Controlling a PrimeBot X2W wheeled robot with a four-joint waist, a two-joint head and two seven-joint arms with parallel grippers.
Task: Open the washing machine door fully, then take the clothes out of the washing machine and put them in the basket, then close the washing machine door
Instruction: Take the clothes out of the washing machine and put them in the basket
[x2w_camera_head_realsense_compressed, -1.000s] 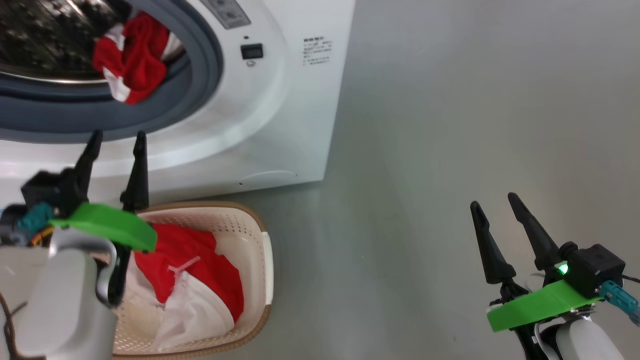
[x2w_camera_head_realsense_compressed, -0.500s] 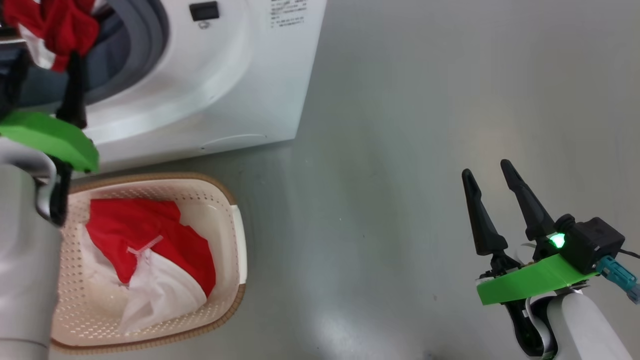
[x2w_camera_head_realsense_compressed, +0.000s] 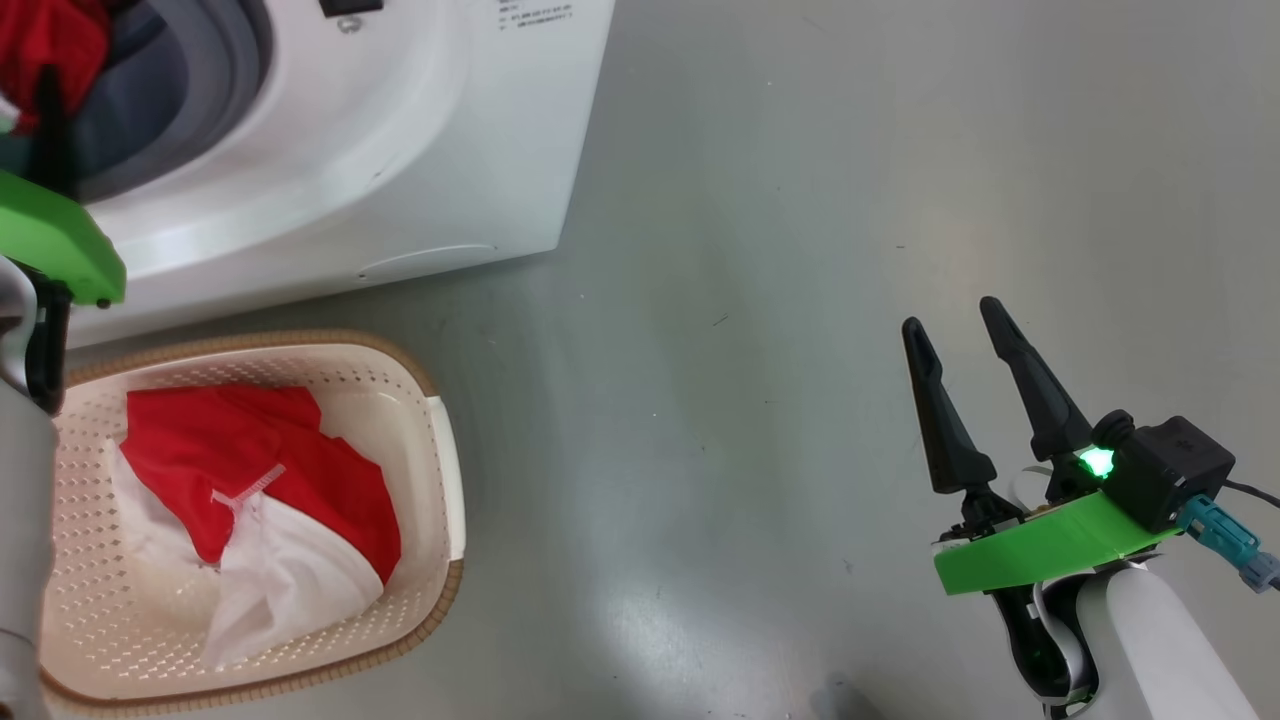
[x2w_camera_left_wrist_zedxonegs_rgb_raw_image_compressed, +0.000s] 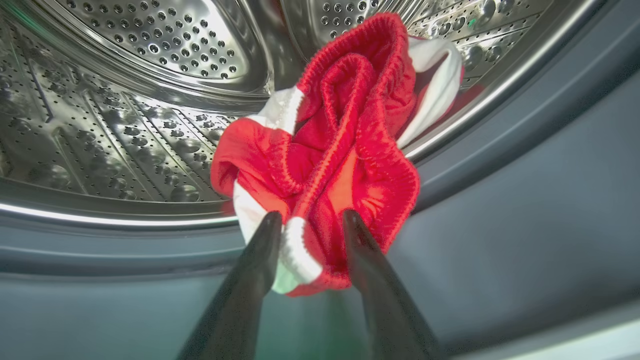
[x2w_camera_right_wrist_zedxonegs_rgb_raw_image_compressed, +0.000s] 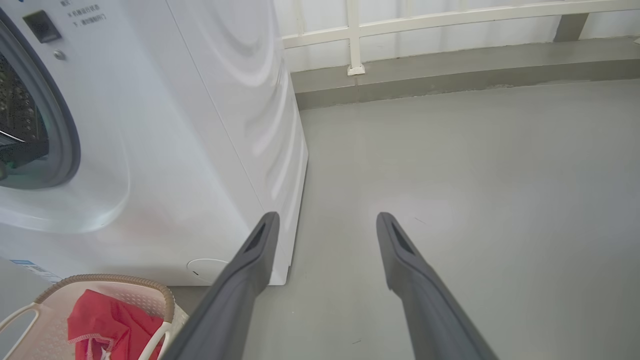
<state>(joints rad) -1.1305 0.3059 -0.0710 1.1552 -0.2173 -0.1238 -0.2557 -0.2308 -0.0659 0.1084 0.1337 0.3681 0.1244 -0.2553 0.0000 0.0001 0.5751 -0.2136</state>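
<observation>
Red cloth with white trim, bunched up at the mouth of the steel drum: a small garment with a ribbed edge. Lies half on the drum's shiny lip and hangs half down over the grey rubber gasket. Right at its bottom edge, the left gripper, one dark finger on each side of the cloth, with a white bit of trim and some red in the gap between. Touching the cloth on both sides, but no way to tell if squeezing it or just sitting around it. In the head view, the white washing machine at the top left, with a round service flap low on its front. Just in front of it on the grey floor, the cream basket with a brown rim. Inside, more clothes: a red piece on top, white cloth under it and beside it, a thin white cord across the red. Off to the right, well apart from basket and machine, the right gripper above the floor, fingers spread wide, nothing between them, a green light glowing near its base. Past it in the right wrist view, a white railing along the far edge of the floor.
</observation>
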